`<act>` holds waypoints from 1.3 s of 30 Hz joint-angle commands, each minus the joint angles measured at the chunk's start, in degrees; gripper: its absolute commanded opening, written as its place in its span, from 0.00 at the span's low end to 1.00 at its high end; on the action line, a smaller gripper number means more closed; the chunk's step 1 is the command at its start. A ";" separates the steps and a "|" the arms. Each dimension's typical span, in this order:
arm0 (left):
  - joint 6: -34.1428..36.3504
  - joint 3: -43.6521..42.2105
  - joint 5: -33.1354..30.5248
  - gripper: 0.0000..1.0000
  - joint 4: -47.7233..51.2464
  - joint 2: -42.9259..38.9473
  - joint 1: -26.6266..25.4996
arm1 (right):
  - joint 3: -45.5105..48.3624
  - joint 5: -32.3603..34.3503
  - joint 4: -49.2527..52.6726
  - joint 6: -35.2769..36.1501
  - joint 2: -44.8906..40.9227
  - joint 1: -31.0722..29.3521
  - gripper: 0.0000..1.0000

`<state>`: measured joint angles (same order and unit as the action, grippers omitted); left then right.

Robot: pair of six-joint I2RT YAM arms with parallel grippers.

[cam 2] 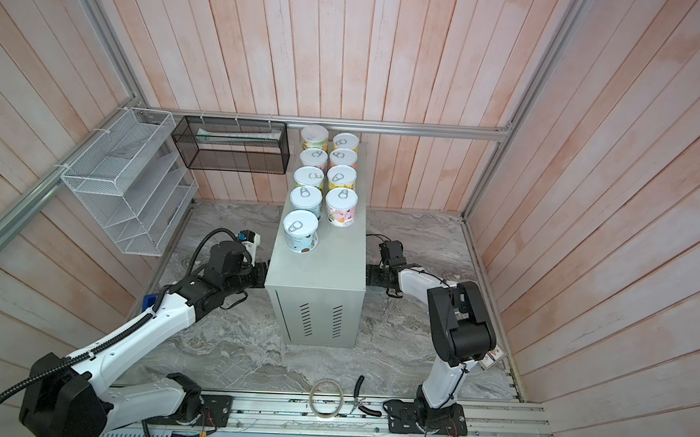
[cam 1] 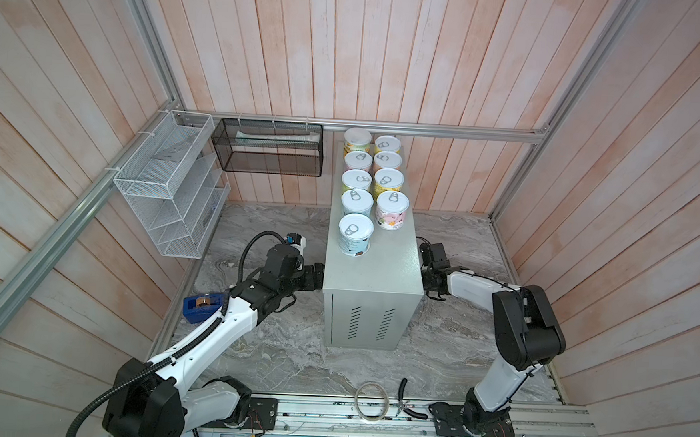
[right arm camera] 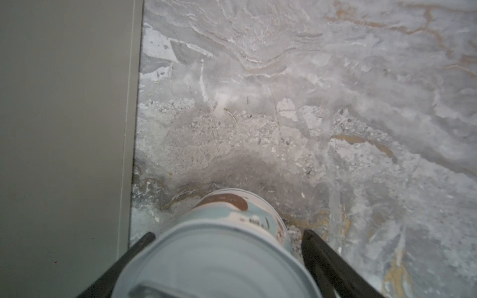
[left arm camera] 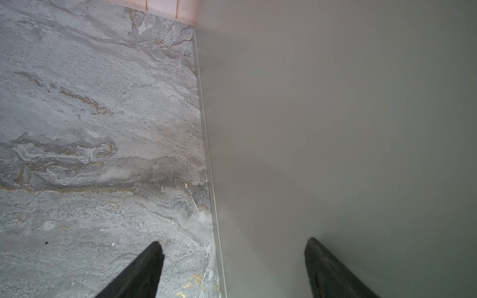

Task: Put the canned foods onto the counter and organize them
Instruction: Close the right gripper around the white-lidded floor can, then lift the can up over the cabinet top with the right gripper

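Observation:
Several canned foods [cam 1: 355,234] stand in two rows on the flat top of the pale grey counter [cam 1: 373,287], as both top views show. One more can [right arm camera: 227,247], with a pale blue label, stands upright on the marble right beside the counter's side wall [right arm camera: 64,129]. My right gripper [right arm camera: 229,233] straddles this can from above, jaws open, with a gap showing at one finger [right arm camera: 317,247]. In a top view the right gripper [cam 1: 433,289] hides that can. My left gripper [left arm camera: 235,247] is open and empty, raised well above the table at the counter's left side [left arm camera: 335,129].
A white wire rack [cam 1: 167,183] and a black mesh basket [cam 1: 269,148] hang on the walls at back left. A blue tape dispenser [cam 1: 199,305] sits by the left arm. A tape roll [cam 1: 370,399] and pliers [cam 1: 406,402] lie at the front edge.

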<state>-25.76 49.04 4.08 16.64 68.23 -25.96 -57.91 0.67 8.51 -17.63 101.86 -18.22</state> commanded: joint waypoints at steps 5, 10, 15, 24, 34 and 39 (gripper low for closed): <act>-0.35 0.23 0.23 0.88 -1.27 0.24 -0.41 | -0.48 1.77 -0.24 -0.20 0.92 -0.66 0.84; -0.26 0.02 -0.12 0.88 -1.20 -0.20 -0.41 | -0.54 2.40 0.12 -0.15 1.07 -0.89 0.82; -0.17 -0.08 -0.43 0.88 -1.06 -0.37 -0.41 | -0.37 2.56 0.46 -0.14 0.73 -1.11 0.45; 0.31 -0.42 -1.06 0.88 -0.78 -1.20 -0.41 | 0.46 3.15 3.71 -0.07 -4.35 -1.27 0.00; 0.80 -1.00 -2.53 0.88 -0.67 -2.34 -0.41 | -0.54 5.09 19.65 0.23 -24.98 -2.21 0.00; 1.69 -0.41 -3.79 0.88 -0.11 -1.88 -0.41 | -5.10 7.87 29.79 -0.03 -35.17 -2.35 0.00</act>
<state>-25.36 48.99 2.09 16.71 66.89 -26.06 -58.98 5.56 31.20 -17.56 70.78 -20.34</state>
